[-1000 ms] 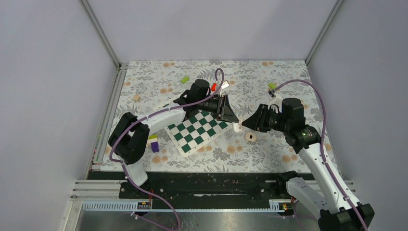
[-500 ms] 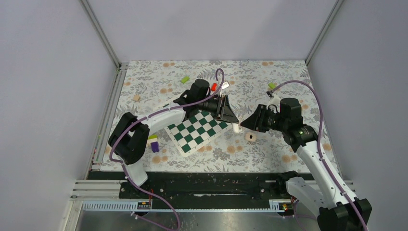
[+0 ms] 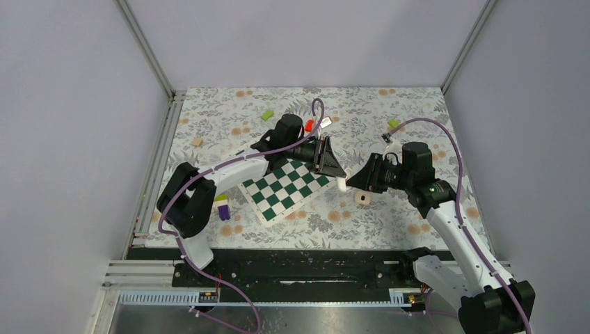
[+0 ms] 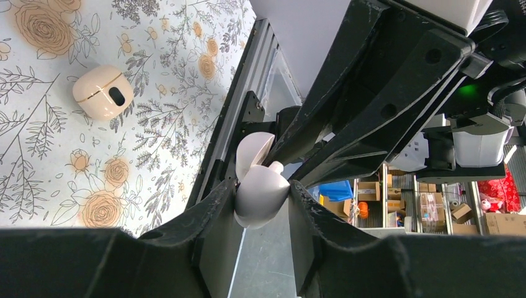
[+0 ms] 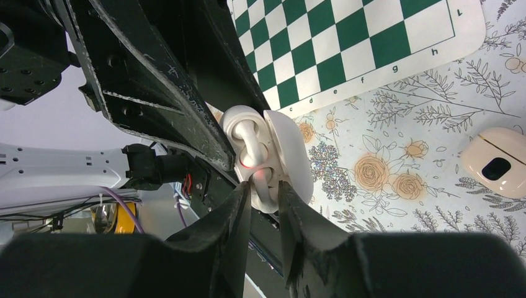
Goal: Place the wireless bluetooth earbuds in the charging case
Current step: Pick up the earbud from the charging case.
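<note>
From above, the white charging case (image 3: 341, 184) is seen raised between the left gripper (image 3: 339, 174) and the right gripper (image 3: 350, 182), just off the chessboard's (image 3: 285, 188) right corner. A beige shell (image 3: 361, 198) lies near it.

In the left wrist view, the case, lid open, is clamped by the left gripper.

In the right wrist view, an earbud (image 5: 263, 183) at the case's mouth is pinched by the right gripper. A second earbud (image 5: 247, 138) is seated inside.

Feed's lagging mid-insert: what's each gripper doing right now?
Left gripper: closed on the white charging case.
Right gripper: closed on an earbud sitting in that case.
</note>
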